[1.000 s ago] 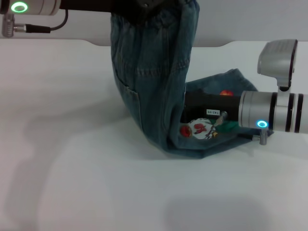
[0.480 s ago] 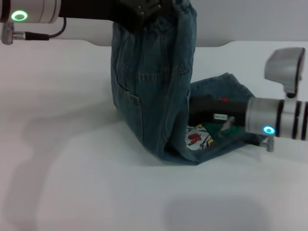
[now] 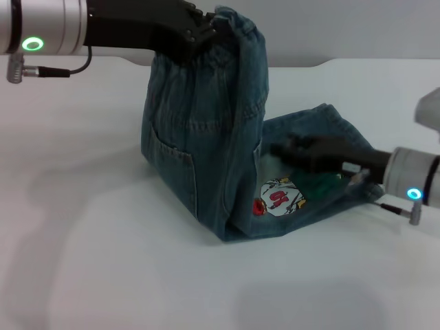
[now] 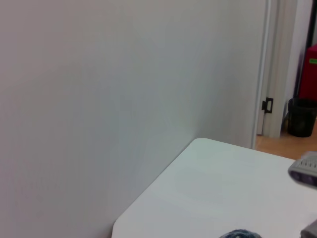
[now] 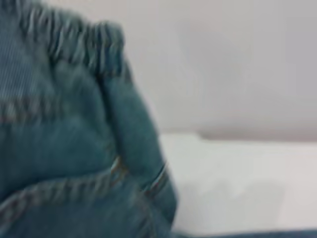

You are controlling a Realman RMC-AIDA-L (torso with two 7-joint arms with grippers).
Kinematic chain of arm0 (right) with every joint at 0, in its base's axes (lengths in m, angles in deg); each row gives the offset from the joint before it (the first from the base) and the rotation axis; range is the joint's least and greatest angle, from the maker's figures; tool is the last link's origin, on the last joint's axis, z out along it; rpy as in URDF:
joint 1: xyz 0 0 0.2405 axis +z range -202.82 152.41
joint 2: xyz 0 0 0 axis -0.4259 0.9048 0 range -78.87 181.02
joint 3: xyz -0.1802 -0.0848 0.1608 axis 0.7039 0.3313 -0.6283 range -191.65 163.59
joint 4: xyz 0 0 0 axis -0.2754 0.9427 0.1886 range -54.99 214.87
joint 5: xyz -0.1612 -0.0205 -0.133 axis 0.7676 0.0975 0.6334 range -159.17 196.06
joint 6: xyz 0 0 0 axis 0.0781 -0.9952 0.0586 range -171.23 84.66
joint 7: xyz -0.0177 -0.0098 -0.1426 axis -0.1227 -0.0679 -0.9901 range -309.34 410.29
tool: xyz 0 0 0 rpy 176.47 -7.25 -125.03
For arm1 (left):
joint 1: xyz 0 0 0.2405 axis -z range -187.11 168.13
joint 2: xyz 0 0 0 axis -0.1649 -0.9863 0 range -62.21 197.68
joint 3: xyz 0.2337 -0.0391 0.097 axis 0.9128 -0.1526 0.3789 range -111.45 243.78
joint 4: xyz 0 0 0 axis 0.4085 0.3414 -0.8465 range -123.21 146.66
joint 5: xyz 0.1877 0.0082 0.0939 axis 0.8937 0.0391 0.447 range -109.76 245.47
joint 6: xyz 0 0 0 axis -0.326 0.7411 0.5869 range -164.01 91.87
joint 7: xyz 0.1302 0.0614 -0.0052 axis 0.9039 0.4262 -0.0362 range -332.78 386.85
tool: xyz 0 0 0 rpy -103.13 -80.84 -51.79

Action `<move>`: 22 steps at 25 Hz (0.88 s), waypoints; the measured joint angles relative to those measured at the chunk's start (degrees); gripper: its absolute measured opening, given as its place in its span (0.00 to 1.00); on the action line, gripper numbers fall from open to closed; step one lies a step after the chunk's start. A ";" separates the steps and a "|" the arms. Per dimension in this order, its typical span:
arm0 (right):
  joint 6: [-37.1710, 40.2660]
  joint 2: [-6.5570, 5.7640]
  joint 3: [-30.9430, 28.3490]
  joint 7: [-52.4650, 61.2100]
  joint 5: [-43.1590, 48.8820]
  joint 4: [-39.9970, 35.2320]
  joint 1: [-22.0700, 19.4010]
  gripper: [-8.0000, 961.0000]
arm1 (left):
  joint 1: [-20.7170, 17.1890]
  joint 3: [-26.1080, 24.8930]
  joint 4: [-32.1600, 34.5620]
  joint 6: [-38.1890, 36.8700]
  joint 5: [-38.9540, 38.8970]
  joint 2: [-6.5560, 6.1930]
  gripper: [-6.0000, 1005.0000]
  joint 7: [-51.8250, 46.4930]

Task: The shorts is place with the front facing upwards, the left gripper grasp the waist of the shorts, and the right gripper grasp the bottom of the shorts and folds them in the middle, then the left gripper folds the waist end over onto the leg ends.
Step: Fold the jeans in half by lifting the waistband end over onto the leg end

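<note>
Two grippers work the shorts [image 3: 206, 144] on the white tabletop [image 3: 82, 261]. The left gripper [image 3: 206, 33] holds the waist [image 3: 230, 31] clamped and raised, while the right gripper [image 3: 292, 148] moves blurred over the flat legs, jaws' state unclear.

The left arm reaches in high from the robot's left, green wrist light lit, its left hand [image 3: 206, 31] clamped on the waist [image 3: 230, 27] of the shorts [image 3: 206, 137] and holding it up. The right arm lies low on the robot's right — its right hand [image 3: 292, 150] blurred, moving over the shorts' flat part.
</note>
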 joint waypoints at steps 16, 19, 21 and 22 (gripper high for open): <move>5.78 -0.53 -12.12 -7.41 -17.87 -9.68 -15.07 0.52 | 2.75 7.72 -4.22 7.14 0.05 0.03 0.09 -0.48; 6.20 -0.63 -13.47 -7.73 -17.87 -9.60 -16.02 0.52 | 4.52 12.21 -6.93 11.62 0.05 0.10 0.09 -0.59; 6.24 -0.67 -13.61 -7.88 -17.87 -9.65 -16.40 0.52 | 5.01 12.99 -7.37 12.27 0.04 0.11 0.09 -0.60; 6.25 -0.68 -13.63 -7.90 -17.87 -9.70 -16.52 0.52 | 5.89 14.32 -8.19 13.37 0.02 0.16 0.09 -0.60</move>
